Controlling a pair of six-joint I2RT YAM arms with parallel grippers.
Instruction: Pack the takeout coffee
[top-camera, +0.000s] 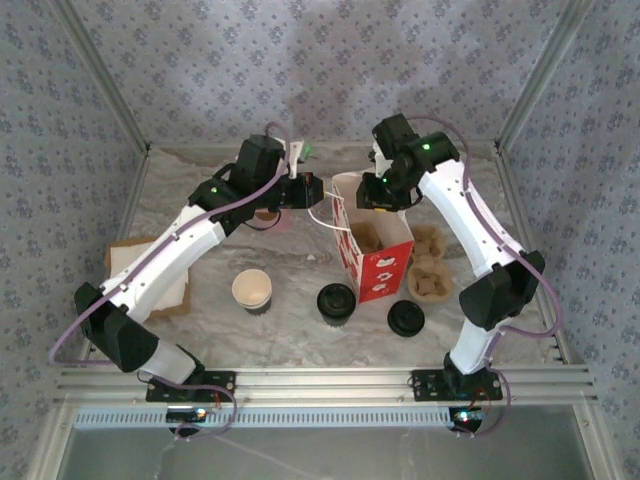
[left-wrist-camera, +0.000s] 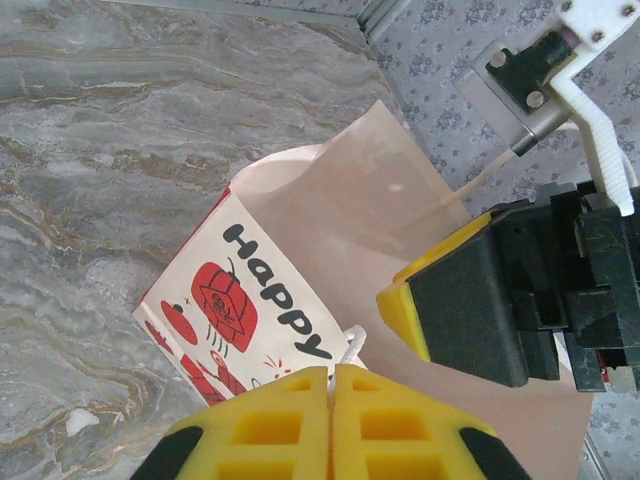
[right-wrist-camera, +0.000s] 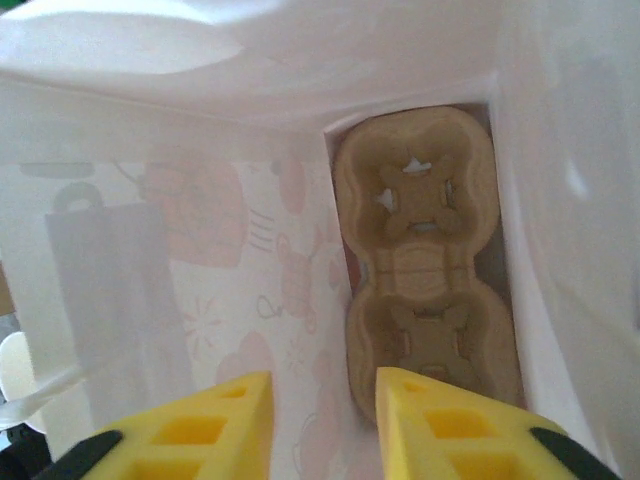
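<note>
you are looking down at a marble-patterned table (top-camera: 290, 262) boxed in by flowered wallpaper walls (top-camera: 330, 60). the red-and-white bag (top-camera: 382, 265) is standing upright at its middle. the left gripper (top-camera: 316, 190) is sitting just left of the bag's mouth, pinching the white cord handle (top-camera: 325, 218) that is running back to the bag. the right gripper (top-camera: 383, 198) is hanging over the bag's mouth. the takeout coffee (top-camera: 252, 289) is standing open-topped on the table well left of the bag, with nothing touching it. a black lid (top-camera: 406, 317) is lying just on the near side of the bag, and loose cardboard cup carriers (top-camera: 430, 268) are lying to the bag's right.

through the left wrist camera, you are seeing the left gripper (left-wrist-camera: 331, 372) pressing its yellow fingers together, with the handle (left-wrist-camera: 352, 342) coming out at their tips beside the bag's printed "happy" side (left-wrist-camera: 250, 300).

through the right wrist camera, the right gripper (right-wrist-camera: 325, 410) is pointing down into the bag, its fingers standing apart with nothing between them. a two-cup carrier (right-wrist-camera: 425, 290) is lying on the bag's bottom.
</note>
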